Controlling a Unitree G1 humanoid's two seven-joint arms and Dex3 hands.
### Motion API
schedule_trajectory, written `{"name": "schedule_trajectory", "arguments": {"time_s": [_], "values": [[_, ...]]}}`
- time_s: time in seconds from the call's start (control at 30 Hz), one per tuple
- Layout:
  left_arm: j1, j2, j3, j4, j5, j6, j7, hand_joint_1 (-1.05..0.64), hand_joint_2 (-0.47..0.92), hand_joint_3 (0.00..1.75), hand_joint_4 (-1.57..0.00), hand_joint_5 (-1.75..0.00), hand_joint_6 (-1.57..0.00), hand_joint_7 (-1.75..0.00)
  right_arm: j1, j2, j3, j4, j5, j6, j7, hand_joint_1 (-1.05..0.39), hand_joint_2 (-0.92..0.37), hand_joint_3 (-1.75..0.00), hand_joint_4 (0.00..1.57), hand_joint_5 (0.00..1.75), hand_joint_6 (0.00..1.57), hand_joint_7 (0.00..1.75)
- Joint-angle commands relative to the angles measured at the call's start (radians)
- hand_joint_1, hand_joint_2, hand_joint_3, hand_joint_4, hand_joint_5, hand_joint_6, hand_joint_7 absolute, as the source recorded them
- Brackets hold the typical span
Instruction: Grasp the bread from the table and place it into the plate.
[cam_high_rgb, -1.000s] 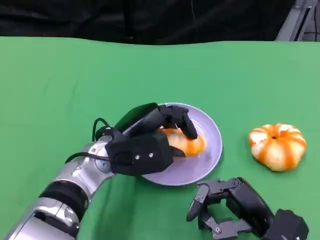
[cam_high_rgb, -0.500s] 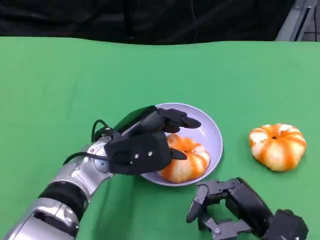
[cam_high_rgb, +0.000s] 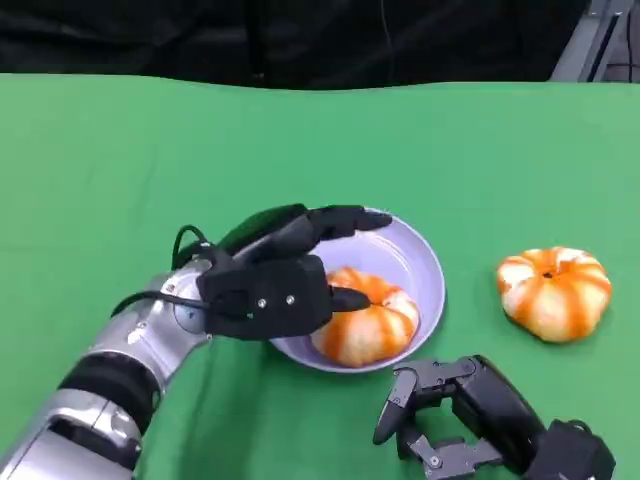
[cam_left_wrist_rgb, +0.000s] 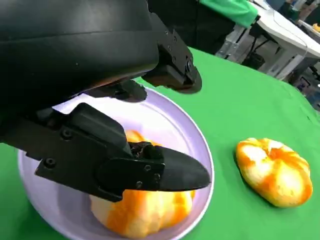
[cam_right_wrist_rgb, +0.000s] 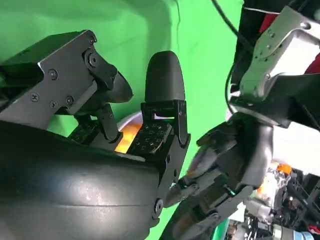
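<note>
**Bread is sitting in the plate, left hand loose above it**

So we've got the bread (cam_high_rgb: 366, 327), an orange and white striped, pumpkin-shaped bun, lying inside the plate (cam_high_rgb: 425, 262). It sits toward the near side of that pale lilac dish, up against the near rim. From the left wrist view we get the same thing: the bread (cam_left_wrist_rgb: 145, 217) down in the plate (cam_left_wrist_rgb: 192, 135), under the black fingers.

The left hand (cam_high_rgb: 280, 280) hangs over the plate's left side. Its fingers (cam_high_rgb: 345, 220) reach out across the far part of the dish, spread apart and above the bread, while the thumb pokes out just over the bread's top. We can't say for sure whether the thumb tip touches the crust, but nothing is clamped on it, so we read that hand as spread and holding nothing.

Off to the right on the green table (cam_high_rgb: 120, 170) there's a second bread (cam_high_rgb: 555, 292) with the same striped look, well apart from the plate. The wrist view catches it too (cam_left_wrist_rgb: 274, 171), lying on the cloth beside the dish.

The right hand (cam_high_rgb: 455, 410) sits low at the near edge, just in front of the plate and not touching it. Its fingers are curled partway in with nothing between them. In the right wrist view the fingers (cam_right_wrist_rgb: 162, 95) stand up with gaps between them.
</note>
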Motion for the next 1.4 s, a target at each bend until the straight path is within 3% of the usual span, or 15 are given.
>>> {"name": "schedule_trajectory", "arguments": {"time_s": [0.03, 0.6, 0.7, 0.9, 1.17, 1.4], "values": [[-0.012, 0.017, -0.002, -0.019, -0.005, 0.01, -0.015, -1.0, 0.92, 0.51, -0.34, 0.0, -0.31, 0.0, 0.002, -0.014, 0.0, 0.01, -0.007, -0.012, -0.011, 0.12, -0.45, -1.23, 1.0, 1.41, 1.01, 1.07], [0.008, 0.032, 0.015, -0.067, -0.014, -0.006, 0.001, -1.0, 0.92, 0.55, -0.37, -0.01, -0.32, 0.0, 0.0, -0.012, -0.006, 0.017, 0.011, -0.007, 0.006, 0.13, -0.45, -1.23, 0.99, 1.41, 1.03, 1.07], [0.104, 0.053, 0.113, -0.137, -0.058, -0.096, 0.192, -0.86, 0.92, 0.5, -0.45, -0.04, -0.36, -0.02, 0.008, -0.01, -0.008, 0.01, 0.036, 0.02, 0.033, 0.12, -0.47, -1.23, 1.0, 1.43, 1.03, 1.07], [0.131, 0.055, 0.135, -0.155, -0.058, -0.121, 0.25, -0.81, 0.92, 0.47, -0.5, -0.04, -0.38, -0.02, 0.009, -0.014, -0.01, 0.01, 0.044, 0.015, 0.045, 0.12, -0.48, -1.22, 0.99, 1.45, 1.02, 1.08], [0.169, 0.068, 0.16, -0.214, -0.085, -0.105, 0.248, -0.76, 0.92, 0.44, -0.55, -0.04, -0.41, -0.02, 0.011, -0.019, -0.011, 0.014, 0.04, 0.005, 0.044, 0.13, -0.48, -1.21, 1.0, 1.42, 1.01, 1.08], [0.236, 0.077, 0.226, -0.265, -0.228, -0.137, 0.151, -0.72, 0.92, 0.37, -0.62, -0.04, -0.43, -0.02, 0.013, -0.019, -0.01, 0.02, 0.037, -0.008, 0.04, 0.12, -0.5, -1.19, 1.01, 1.41, 1.01, 1.09]]}}
